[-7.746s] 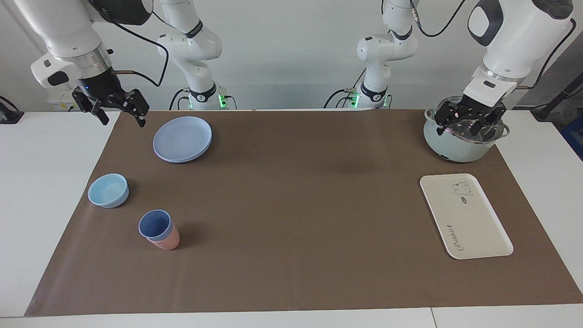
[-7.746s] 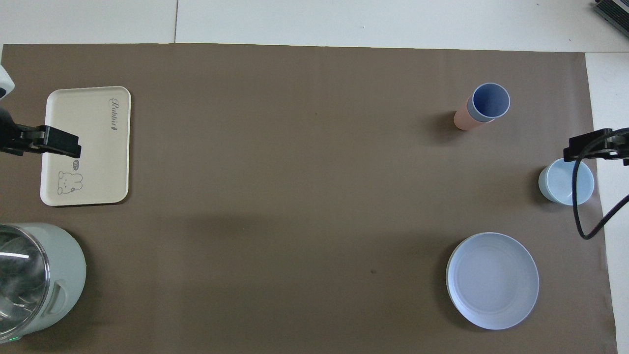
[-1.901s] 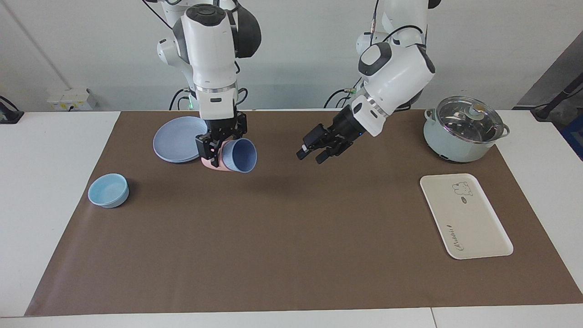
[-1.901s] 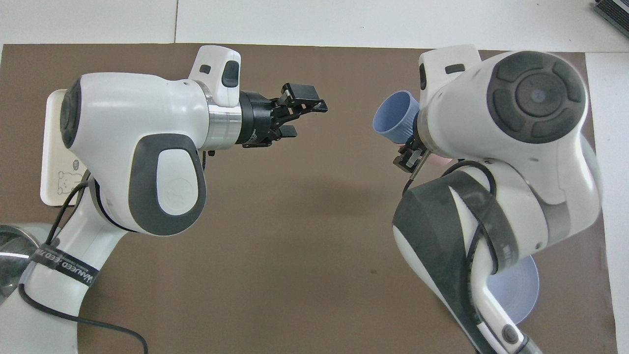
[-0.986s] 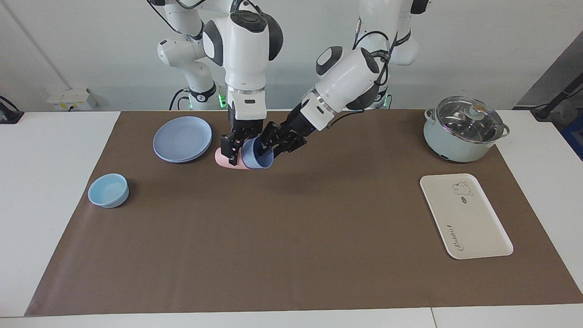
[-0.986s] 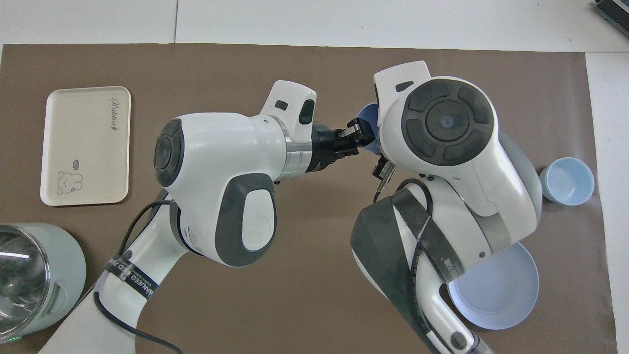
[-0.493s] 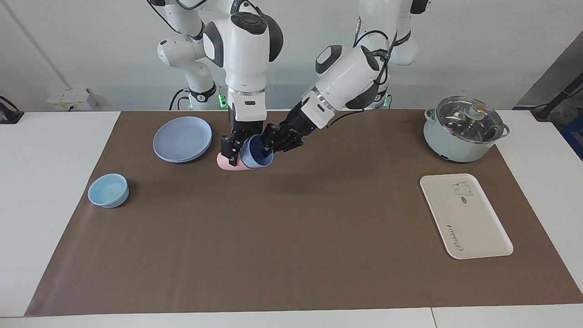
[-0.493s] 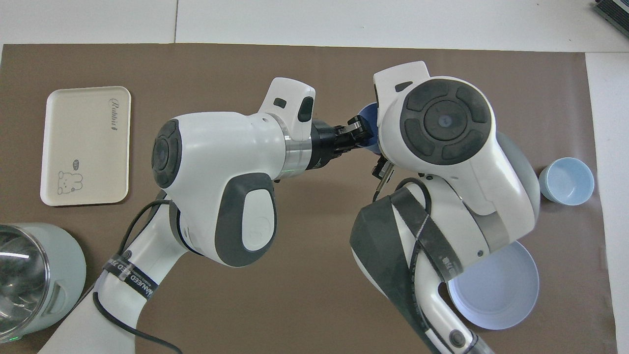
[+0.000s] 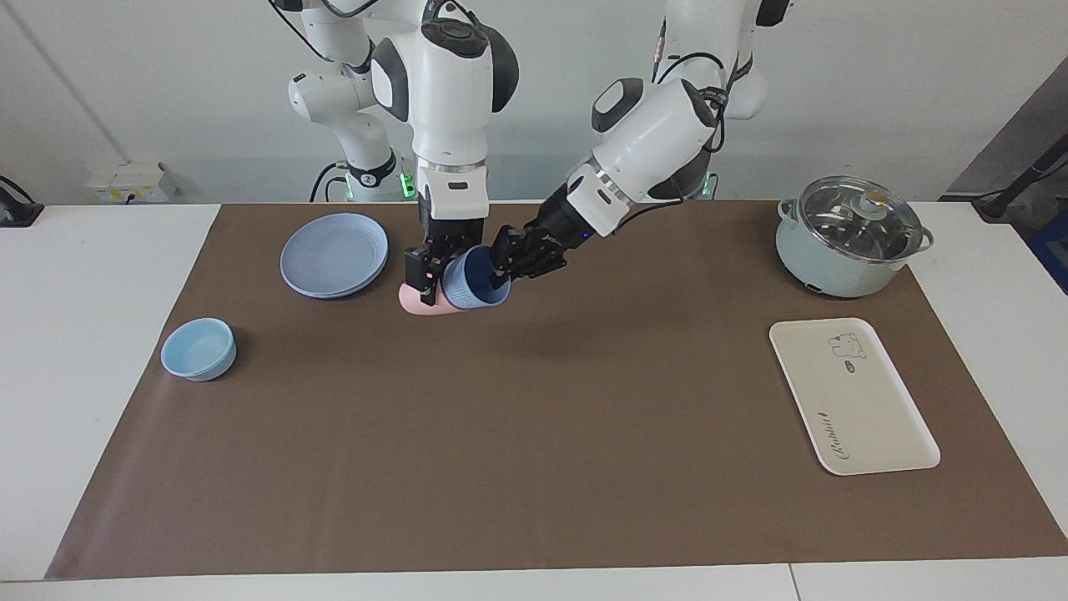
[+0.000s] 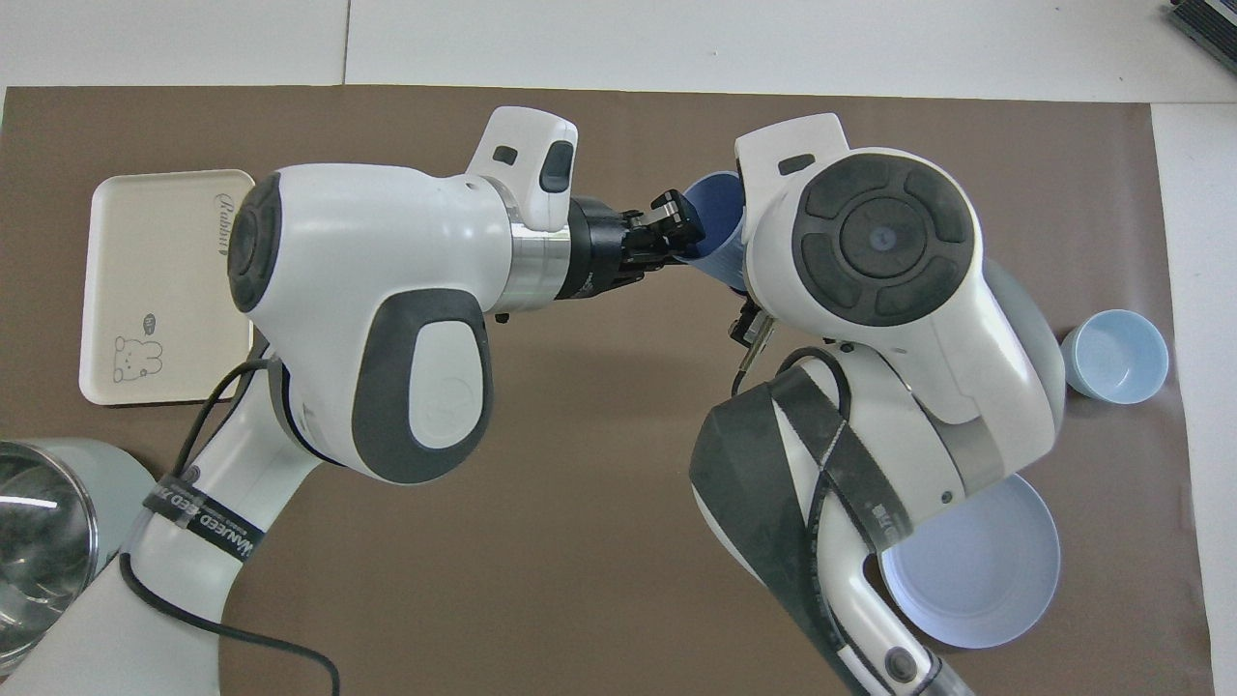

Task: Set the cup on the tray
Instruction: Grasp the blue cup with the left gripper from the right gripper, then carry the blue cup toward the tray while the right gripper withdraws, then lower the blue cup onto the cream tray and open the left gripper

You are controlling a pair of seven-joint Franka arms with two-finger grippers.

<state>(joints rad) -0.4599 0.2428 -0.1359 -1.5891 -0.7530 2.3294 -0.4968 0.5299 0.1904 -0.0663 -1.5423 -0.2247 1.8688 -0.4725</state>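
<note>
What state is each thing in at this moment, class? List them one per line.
cup: tipped sideways, nested in the pink cup, rim pinched by left end effector
pink cup: clamped by right end effector
tray: bare
pot: lid on
plate: bare
bowl: upright

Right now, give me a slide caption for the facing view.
Left gripper grips the periwinkle-blue plastic cup's rim, pulling it from the pink cup held by the right gripper.

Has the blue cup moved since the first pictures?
Yes. The blue cup stood upright beside the bowl; now it is tipped in the air beside the plate, between the right gripper and left gripper.
</note>
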